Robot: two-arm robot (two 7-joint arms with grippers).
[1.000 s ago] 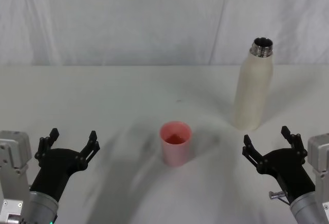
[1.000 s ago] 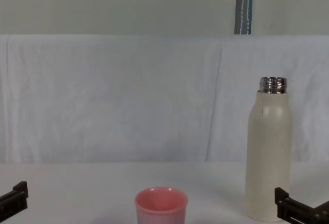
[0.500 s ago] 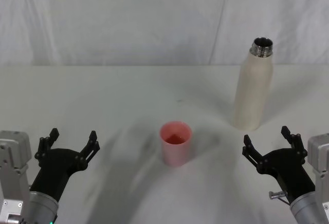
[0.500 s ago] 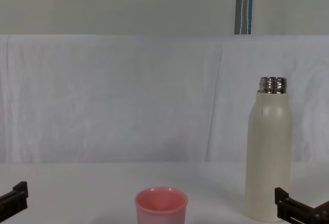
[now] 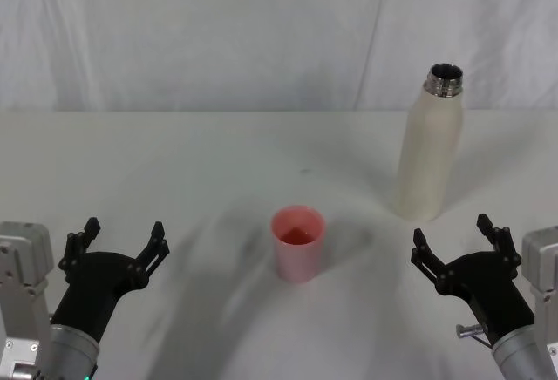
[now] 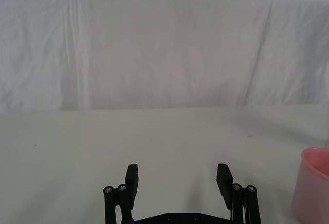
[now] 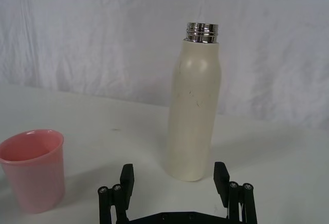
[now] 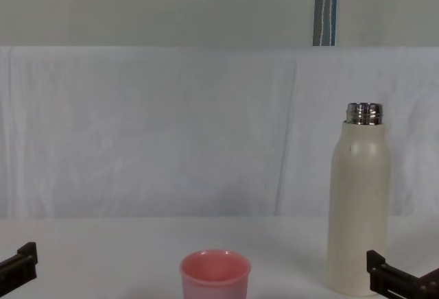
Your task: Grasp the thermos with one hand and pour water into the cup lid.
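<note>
The right gripper point(image 5: 459, 245) sits low at the lower right of the head view, jaws spread wide and holding nothing; the left gripper point(image 5: 119, 240) mirrors it at the lower left, also wide and empty. Just beyond the right one stands the thermos point(image 5: 429, 148), one tall cream-white bottle, upright at the right of the frame, uncapped with a shiny threaded steel neck. The right wrist view shows faint scuffs on its side point(image 7: 194, 106). One pink cup point(image 5: 298, 242) stands at the centre of the white table point(image 5: 174, 162), well apart from both grippers.
</note>
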